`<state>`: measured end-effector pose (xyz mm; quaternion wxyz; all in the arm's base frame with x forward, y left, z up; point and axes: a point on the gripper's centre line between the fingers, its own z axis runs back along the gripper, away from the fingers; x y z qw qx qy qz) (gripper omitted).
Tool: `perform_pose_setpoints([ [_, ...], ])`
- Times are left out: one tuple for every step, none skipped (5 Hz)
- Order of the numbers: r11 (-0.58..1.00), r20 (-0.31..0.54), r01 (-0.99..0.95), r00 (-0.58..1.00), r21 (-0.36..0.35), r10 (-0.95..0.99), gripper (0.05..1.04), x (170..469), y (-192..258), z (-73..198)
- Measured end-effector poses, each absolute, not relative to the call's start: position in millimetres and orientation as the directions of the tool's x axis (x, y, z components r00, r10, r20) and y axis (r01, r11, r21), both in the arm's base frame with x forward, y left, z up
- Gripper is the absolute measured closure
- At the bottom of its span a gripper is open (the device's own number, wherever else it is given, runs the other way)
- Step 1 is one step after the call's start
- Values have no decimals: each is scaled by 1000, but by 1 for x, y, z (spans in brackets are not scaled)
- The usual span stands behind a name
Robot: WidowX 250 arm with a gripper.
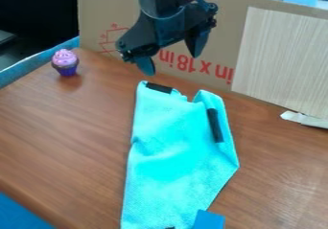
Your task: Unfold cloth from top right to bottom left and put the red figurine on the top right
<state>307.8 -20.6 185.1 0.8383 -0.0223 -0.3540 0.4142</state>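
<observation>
Pincer [171, 60] hangs just beyond the cloth's far end, its two fingers apart, nothing betw. them. Wooden tabletop [70, 142] carries the work; behind it, cardboard [99, 12] w/ red print, upside down. Cloth [173, 161], bright turquoise, lies folded & rumpled approx. mid-scene, running far to near. Shd. be v. light, soft, floppy; best pinched at far R corner, top layer only, else both layers may lift tog. Toy cupcake [64, 62] stands upright, far L, pink-purple rather than red, poss. the fig. meant; prob. light, stiff, maybe a bit slick, so take it round the sides, low down. Black strips [158, 87] on cloth, at far edge & R side: no legible writing.
</observation>
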Motion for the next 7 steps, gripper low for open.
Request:
perform_pose_setpoints([
  [653, 567, -688, 414, -317, 712, 82, 307, -21, 179],
  [637, 560, -717, 416, -282, 716, 82, 305, -18, 171],
  [634, 586, -735, 411, -240, 698, 82, 304, -29, 158],
  [653, 625, -733, 423, -190, 656, 82, 297, -44, 142],
  [656, 659, -744, 430, -130, 618, 82, 293, -64, 121],
  [608, 681, -786, 383, -115, 624, 82, 291, -76, 108],
  [562, 708, -819, 329, -115, 625, 82, 292, -81, 100],
])
